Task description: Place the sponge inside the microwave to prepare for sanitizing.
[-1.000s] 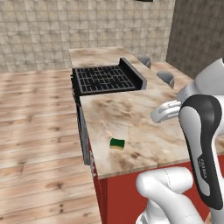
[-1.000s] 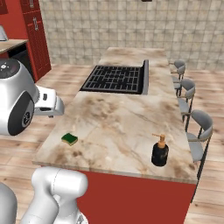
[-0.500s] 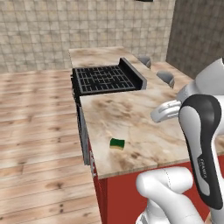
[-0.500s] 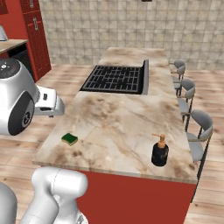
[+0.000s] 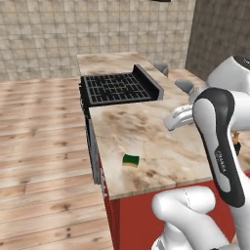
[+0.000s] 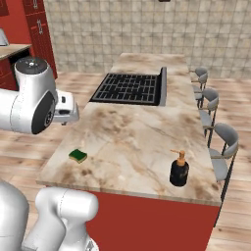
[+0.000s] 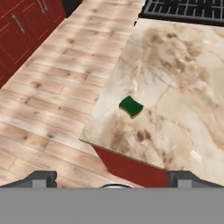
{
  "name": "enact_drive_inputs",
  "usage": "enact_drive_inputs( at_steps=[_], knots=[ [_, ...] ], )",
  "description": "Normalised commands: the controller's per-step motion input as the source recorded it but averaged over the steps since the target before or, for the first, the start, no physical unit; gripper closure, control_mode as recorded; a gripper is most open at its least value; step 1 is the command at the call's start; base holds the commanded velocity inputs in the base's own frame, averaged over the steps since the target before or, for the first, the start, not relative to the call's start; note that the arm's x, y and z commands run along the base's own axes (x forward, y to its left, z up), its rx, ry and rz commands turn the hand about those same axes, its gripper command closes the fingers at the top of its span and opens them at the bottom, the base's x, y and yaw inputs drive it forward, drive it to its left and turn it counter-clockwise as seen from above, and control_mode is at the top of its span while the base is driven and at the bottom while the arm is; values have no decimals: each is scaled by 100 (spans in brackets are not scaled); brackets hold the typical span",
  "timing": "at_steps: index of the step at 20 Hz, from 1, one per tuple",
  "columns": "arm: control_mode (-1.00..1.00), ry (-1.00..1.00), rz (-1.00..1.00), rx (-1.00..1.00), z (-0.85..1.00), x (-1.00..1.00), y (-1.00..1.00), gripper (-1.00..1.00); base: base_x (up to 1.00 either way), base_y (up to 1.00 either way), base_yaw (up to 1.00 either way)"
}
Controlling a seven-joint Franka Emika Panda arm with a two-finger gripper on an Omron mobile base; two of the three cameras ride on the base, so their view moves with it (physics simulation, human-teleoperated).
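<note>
Changed since a second ago: arm moved, sponge unmoved.

Marble tabletop on red island, largest in view, with black cooktop at far end. Grey stools along right side. Dark soap bottle near front right edge. Sponge lying flat, green side up, near front left corner, well apart from bottle. Tool spread fully wide, grasping nothing, hovering high above floor and tabletop corner, well apart from sponge.

Both base views look down from behind the arm; the hand view looks down nearer; all share the worktop and sponge.
</note>
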Motion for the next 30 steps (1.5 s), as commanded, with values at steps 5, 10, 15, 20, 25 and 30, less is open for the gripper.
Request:
enact_drive_inputs(
  at_steps=[5, 10, 15, 20, 25, 30],
  knots=[
    [-100, 11, 3, -29, -13, 64, 27, -100, 0, 0, 0],
    [-100, 5, 0, -38, -20, 56, 34, -100, 0, 0, 0],
    [-100, 0, 0, -8, -28, 42, 20, -100, 0, 0, 0],
    [-100, 3, 11, 0, -24, 41, 10, -100, 0, 0, 0],
    [-100, 1, 21, 1, -17, 25, 0, -100, 0, 0, 0],
    [-100, -5, 22, 0, -29, 10, 0, -100, 0, 0, 0]
  ],
)
